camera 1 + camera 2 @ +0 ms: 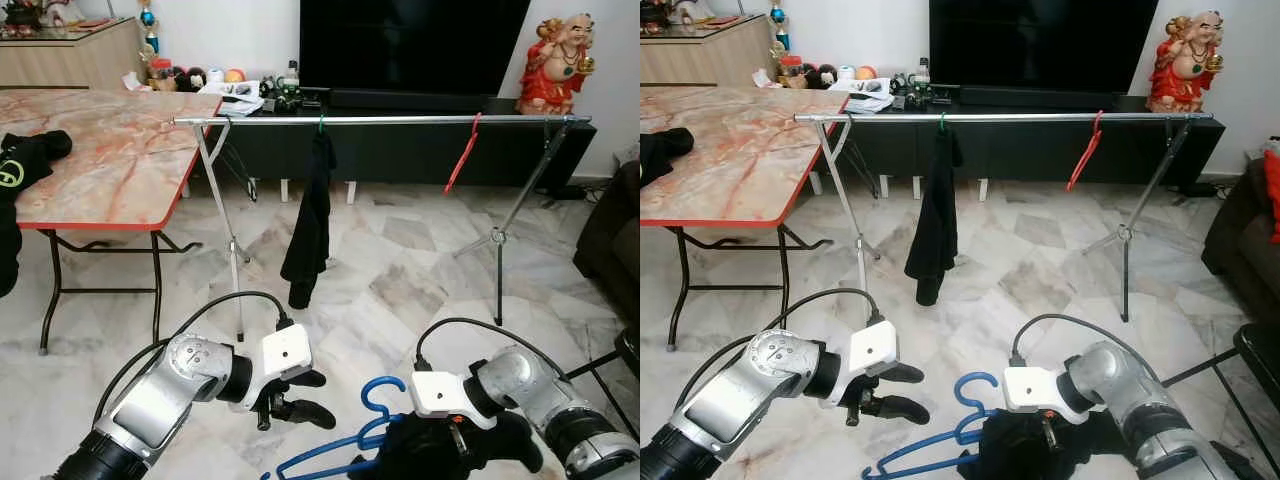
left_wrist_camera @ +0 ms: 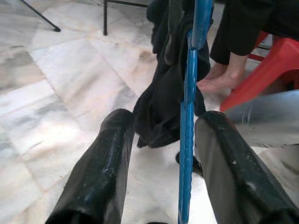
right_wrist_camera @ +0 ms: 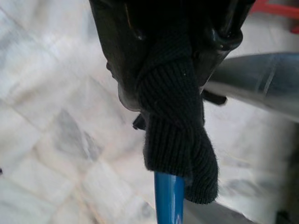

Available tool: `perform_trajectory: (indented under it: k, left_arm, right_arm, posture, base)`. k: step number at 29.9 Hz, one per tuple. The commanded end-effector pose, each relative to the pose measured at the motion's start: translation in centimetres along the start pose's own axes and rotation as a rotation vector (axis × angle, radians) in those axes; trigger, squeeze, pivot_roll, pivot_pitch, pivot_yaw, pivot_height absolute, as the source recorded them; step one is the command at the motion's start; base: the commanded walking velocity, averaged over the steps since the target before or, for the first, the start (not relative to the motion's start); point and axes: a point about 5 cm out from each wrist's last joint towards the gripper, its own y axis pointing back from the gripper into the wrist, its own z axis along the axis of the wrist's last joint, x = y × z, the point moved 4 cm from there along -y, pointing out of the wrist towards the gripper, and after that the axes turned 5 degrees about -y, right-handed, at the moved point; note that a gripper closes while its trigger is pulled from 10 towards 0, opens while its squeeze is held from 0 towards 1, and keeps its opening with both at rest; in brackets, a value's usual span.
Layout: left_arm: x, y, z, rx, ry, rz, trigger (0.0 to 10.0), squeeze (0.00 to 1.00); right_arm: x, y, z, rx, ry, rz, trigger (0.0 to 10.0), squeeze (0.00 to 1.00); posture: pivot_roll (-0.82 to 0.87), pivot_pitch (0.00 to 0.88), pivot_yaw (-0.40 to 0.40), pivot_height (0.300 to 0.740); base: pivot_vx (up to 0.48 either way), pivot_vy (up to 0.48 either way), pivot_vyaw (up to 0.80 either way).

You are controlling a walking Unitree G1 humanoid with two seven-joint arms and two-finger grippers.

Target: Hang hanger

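The blue hanger [image 1: 345, 440], thin smooth plastic with a curved hook, sits low in the centre of the left eye view, between the two arms and above the marble floor [image 1: 400, 270]. A black knitted garment [image 1: 430, 450] with a ribbed weave is draped on it. The right tool [image 3: 177, 93] is clamped on that garment and the hanger together; in the right wrist view the knit bunches between its black fingers and the blue bar runs out below. The right arm, silver with a white wrist block, reaches in from the lower right with the forearm roughly level.

The left tool [image 1: 300, 395] stands open in the lower left centre, its two long glossy black fingers [image 2: 100, 163] spread, with the hanger's blue bar passing between them in the left wrist view, nearer one finger; contact cannot be told. The left forearm angles up from the lower left corner.

Across the upper middle runs a slim metal rail [image 1: 380, 120] on crossed legs, carrying a hanging black garment [image 1: 310, 220] and a red hanger [image 1: 462, 155]. A marble-patterned counter [image 1: 100, 150] with a red edge fills the upper left.
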Motion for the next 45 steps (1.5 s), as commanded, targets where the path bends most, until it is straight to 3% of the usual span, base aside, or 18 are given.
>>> perform_trajectory:
  k: [1,5,11,15,16,20,27,29,32,37,45]
  left_arm:
    - [1.9,1.9,-1.8,0.023,0.070,0.172,10.0,1.00]
    - [2.2,2.9,-3.4,0.031,0.132,0.259,10.0,1.00]
    - [2.5,4.1,-6.4,0.091,0.197,0.399,10.0,1.00]
    - [2.6,4.0,-7.9,0.118,0.235,0.457,10.0,1.00]
    - [2.5,3.7,-8.7,0.128,0.257,0.485,10.0,0.00]
    - [2.9,3.2,-11.3,0.182,0.329,0.607,10.0,0.00]
    - [2.2,2.2,-12.4,0.193,0.363,0.624,10.0,0.00]
    - [2.1,1.2,-12.0,0.153,0.381,0.611,10.0,0.00]
    - [2.2,0.5,-11.7,0.125,0.393,0.608,10.0,0.00]
    - [2.8,-0.8,-10.4,0.053,0.401,0.583,10.0,0.00]
    - [3.6,-1.1,-9.1,-0.035,0.413,0.588,10.0,0.00]
  right_arm:
    - [-1.6,2.4,-1.1,0.104,0.044,-0.111,0.0,0.00]
    - [-2.6,3.2,-0.5,0.043,-0.001,-0.181,0.0,0.00]
    - [-3.4,4.5,-1.2,0.093,0.014,-0.264,0.0,0.00]
    - [-4.0,5.1,0.1,0.002,0.007,-0.291,0.0,0.00]
    - [-4.6,5.7,1.3,-0.055,0.016,-0.310,0.0,0.00]
    - [-5.7,7.4,3.4,-0.089,0.100,-0.358,0.0,0.00]
    - [-6.6,9.6,6.0,-0.212,0.140,-0.391,0.0,0.00]
    - [-6.3,10.2,8.0,-0.313,0.181,-0.351,0.0,0.00]
    - [-6.0,10.3,9.1,-0.358,0.208,-0.312,0.0,0.00]
    - [-5.7,10.1,10.3,-0.390,0.245,-0.271,0.0,0.00]
    - [-5.5,10.0,10.9,-0.402,0.260,-0.249,0.0,0.00]
  posture:
    - [0.13,0.000,-0.044,0.740]
    - [0.13,0.000,-0.047,0.740]
    - [0.14,0.000,-0.051,0.740]
    - [0.14,0.000,-0.050,0.740]
    - [0.13,0.000,-0.045,0.740]
    - [0.12,0.000,-0.043,0.740]
    - [0.11,0.000,-0.050,0.740]
    - [0.11,0.000,-0.056,0.740]
    - [0.11,0.000,-0.062,0.740]
    - [0.10,0.000,-0.071,0.740]
    - [0.11,0.000,-0.081,0.740]
  base:
    - [0.000,0.000,0.00]
    - [0.000,0.000,0.00]
    - [0.000,0.000,0.00]
    - [0.000,0.000,0.00]
    - [0.000,0.000,0.00]
    - [0.000,0.000,0.00]
    - [0.000,0.000,0.00]
    - [0.000,0.000,0.00]
    - [0.000,0.000,0.00]
    - [0.000,0.000,0.00]
    - [0.000,0.000,0.00]
